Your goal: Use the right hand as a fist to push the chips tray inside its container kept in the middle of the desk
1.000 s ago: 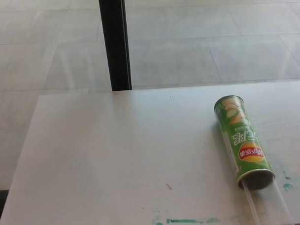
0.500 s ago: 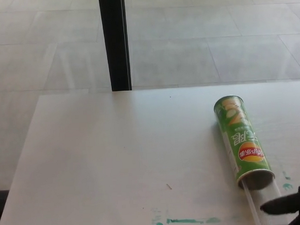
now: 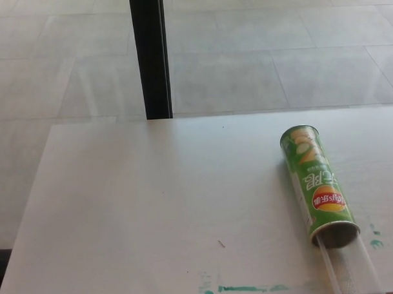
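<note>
Head view: the green chips container [image 3: 317, 185] is laid on its side at the right of the table [image 3: 153, 206], its long axis running far to near. The clear tray [image 3: 349, 271] protrudes from its near mouth. Neither hand is seen, so their state cannot be told.

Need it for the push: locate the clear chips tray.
Head view, bottom right: the clear tray sticks out of the green can's open near end toward the desk's front edge.
</note>
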